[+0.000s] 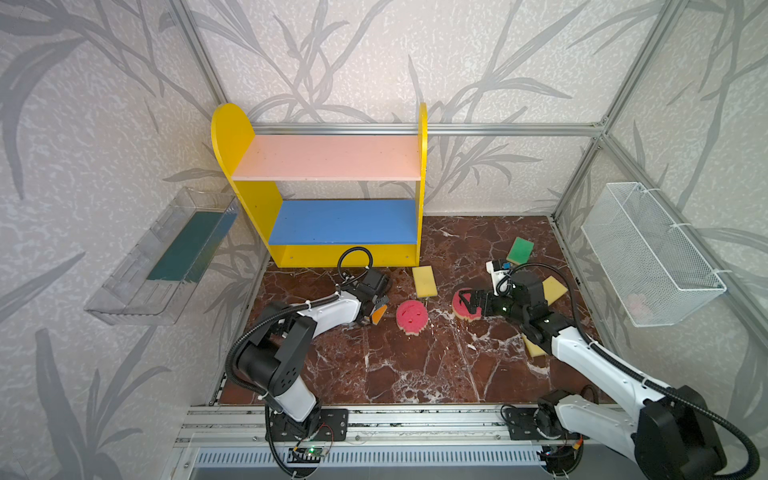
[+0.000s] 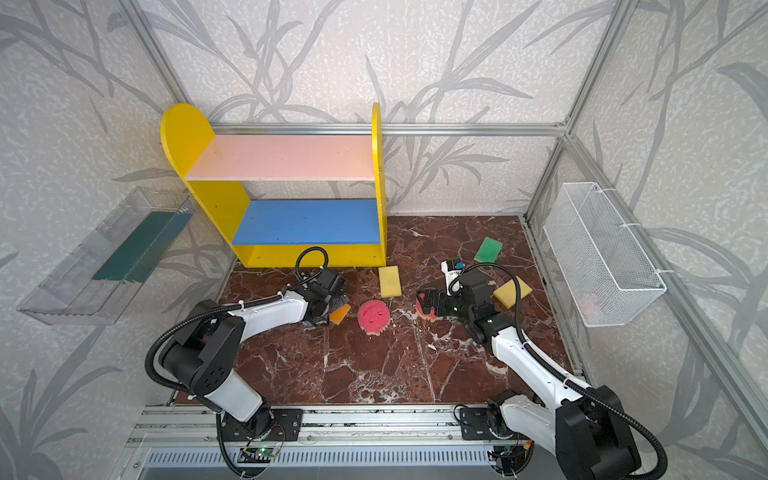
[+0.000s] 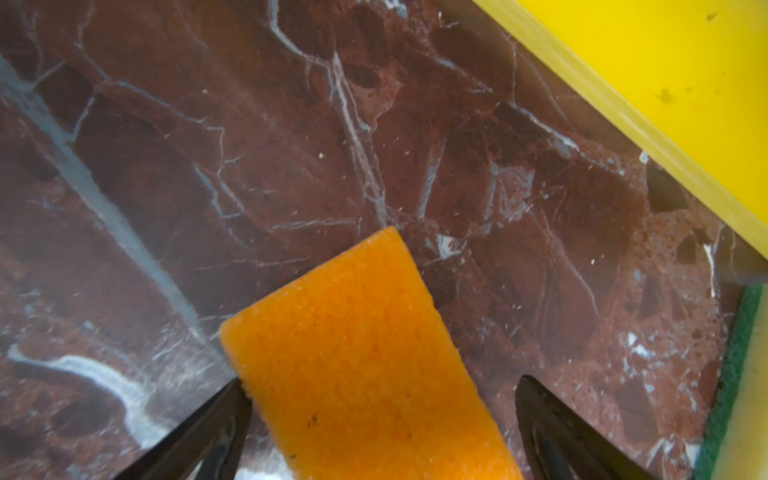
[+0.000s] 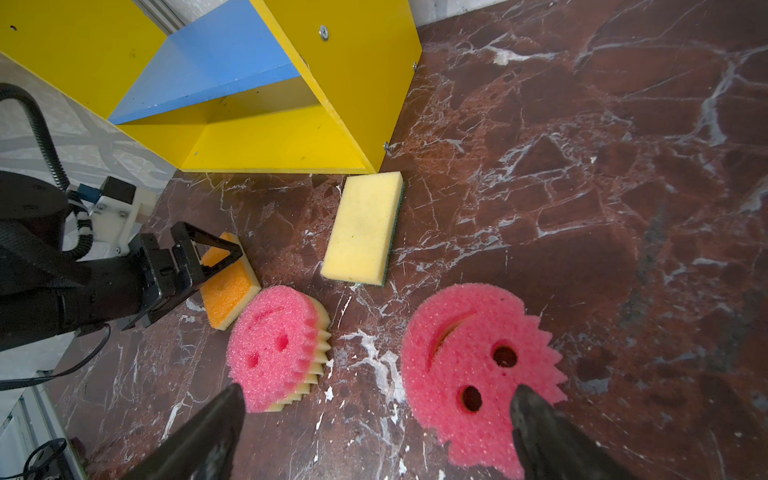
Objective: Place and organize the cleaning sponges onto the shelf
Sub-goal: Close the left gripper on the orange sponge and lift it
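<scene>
**Both grippers open, every sponge on the floor**

The shelf (image 1: 253, 199) stands back left against the wall, its open front facing the arms. Just before it the left gripper (image 3: 382, 380) has its jaws spread wide and grips nothing; the orange-faced sponge (image 1: 379, 314) lies between them, orange up, touching one finger, long axis along the fingers. Next comes a pink smiley sponge (image 1: 411, 316), face up. A yellow sponge (image 1: 424, 281) lies just beside the shelf's front right corner, long axis front to back. The right gripper (image 4: 378, 388), wide open and holding nothing, hangs over the second pink sponge (image 4: 490, 316). Farther right lie a green-faced sponge (image 1: 520, 250) and two half-hidden yellow sponges (image 1: 557, 288) by the right arm. The near half of the marble floor (image 1: 415, 365) is open
</scene>
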You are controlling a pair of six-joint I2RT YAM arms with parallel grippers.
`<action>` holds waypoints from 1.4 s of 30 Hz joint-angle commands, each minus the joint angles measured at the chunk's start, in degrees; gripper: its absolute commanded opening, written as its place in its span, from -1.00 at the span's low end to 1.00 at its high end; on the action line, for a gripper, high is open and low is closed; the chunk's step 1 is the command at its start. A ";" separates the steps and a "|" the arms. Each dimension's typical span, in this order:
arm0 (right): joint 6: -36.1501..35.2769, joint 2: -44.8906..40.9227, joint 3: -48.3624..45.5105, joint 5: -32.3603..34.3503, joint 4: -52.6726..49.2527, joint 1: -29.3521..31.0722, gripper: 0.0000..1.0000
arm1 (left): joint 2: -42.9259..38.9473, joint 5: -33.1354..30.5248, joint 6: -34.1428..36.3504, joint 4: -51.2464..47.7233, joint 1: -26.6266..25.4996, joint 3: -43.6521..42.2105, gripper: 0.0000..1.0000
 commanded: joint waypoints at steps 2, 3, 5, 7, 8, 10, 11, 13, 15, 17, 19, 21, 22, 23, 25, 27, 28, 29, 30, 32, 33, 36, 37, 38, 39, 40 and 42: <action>-0.80 0.19 -0.36 -0.47 0.77 0.47 0.95 | 1.73 -3.27 0.60 -1.90 -0.06 4.37 0.99; -0.77 0.29 -0.28 -0.47 0.72 0.45 0.95 | 2.34 -3.02 1.82 -2.27 -0.04 5.40 0.99; -0.76 0.34 -0.18 -0.49 0.67 0.49 0.95 | 3.77 -2.41 3.74 -3.79 -0.04 7.56 0.98; -0.89 0.45 -0.06 -0.38 0.47 0.49 0.95 | 5.71 -0.86 6.00 -5.27 0.03 10.09 0.92; -0.94 0.47 -0.01 -0.38 0.30 0.52 0.95 | 6.60 0.14 7.63 -5.98 0.05 11.18 0.90; -1.15 0.26 0.03 -0.25 0.08 0.56 0.95 | 7.97 1.20 10.11 -8.84 0.07 13.63 0.89; -1.16 0.13 -0.06 -0.24 0.07 0.58 0.95 | 8.06 1.44 11.01 -9.50 0.04 14.09 0.88; -1.17 -0.04 -0.21 -0.13 0.07 0.57 0.95 | 6.76 1.11 12.16 -9.52 0.03 13.00 0.89; -1.23 0.11 -0.06 -0.12 0.15 0.58 0.95 | 4.72 0.57 13.39 -9.51 0.05 11.66 0.93; -1.19 0.36 -0.07 -0.37 0.37 0.67 0.95 | 3.09 1.23 15.39 -9.60 -0.06 10.68 0.99; -1.19 0.73 0.12 -0.60 0.68 0.74 0.95 | 2.22 2.32 16.94 -9.79 -0.47 9.95 0.99; -1.22 1.17 0.23 -0.80 0.77 0.89 0.98 | 1.94 2.13 16.85 -10.29 -1.10 9.32 0.99; -1.15 1.35 0.38 -0.82 0.79 1.10 0.98 | 1.88 1.96 16.49 -10.14 -1.54 8.84 0.99; -1.19 1.44 0.34 -0.82 0.76 1.18 0.98 | 1.98 1.76 16.08 -9.97 -1.93 8.52 0.99; -1.28 1.53 0.28 -0.73 0.75 1.26 0.98 | 2.63 1.28 15.02 -9.48 -2.85 7.97 0.99; -1.30 1.47 0.16 -0.69 0.68 1.29 0.98 | 3.80 0.78 13.88 -8.92 -3.61 7.97 0.99; -1.30 1.44 0.08 -0.65 0.60 1.27 0.98 | 4.48 0.48 13.25 -8.51 -3.80 8.02 0.99; -1.32 1.31 0.03 -0.58 0.55 1.35 0.98 | 5.04 0.29 12.72 -8.24 -3.97 7.99 0.99; -1.39 1.19 -0.01 -0.56 0.52 1.37 0.98 | 5.47 -0.02 12.06 -7.99 -4.03 8.02 0.98; -1.37 1.00 -0.18 -0.47 0.42 1.37 0.98 | 6.05 -0.48 11.37 -7.26 -4.04 7.72 0.97; -1.35 0.92 -0.24 -0.41 0.42 1.37 0.98 | 6.18 -0.54 11.07 -6.88 -4.02 7.58 0.94; -1.36 1.00 -0.24 -0.38 0.50 1.46 0.98 | 7.09 -0.63 10.89 -6.45 -4.00 7.77 0.89; -1.34 1.00 -0.20 -0.39 0.47 1.46 0.98 | 7.53 -0.66 10.87 -6.44 -4.00 8.00 0.87; -1.41 1.04 -0.19 -0.38 0.41 1.54 0.98 | 7.92 -0.71 10.77 -6.49 -3.99 8.09 0.86; -1.37 1.00 -0.21 -0.39 0.41 1.55 0.98 | 8.33 -0.76 10.81 -6.45 -4.06 8.09 0.84; -1.41 1.01 -0.15 -0.38 0.42 1.55 0.98 | 8.64 -0.92 10.63 -6.41 -4.08 8.05 0.82; -1.41 0.92 -0.16 -0.38 0.29 1.59 0.98 | 9.01 -1.21 10.29 -6.18 -4.03 7.73 0.78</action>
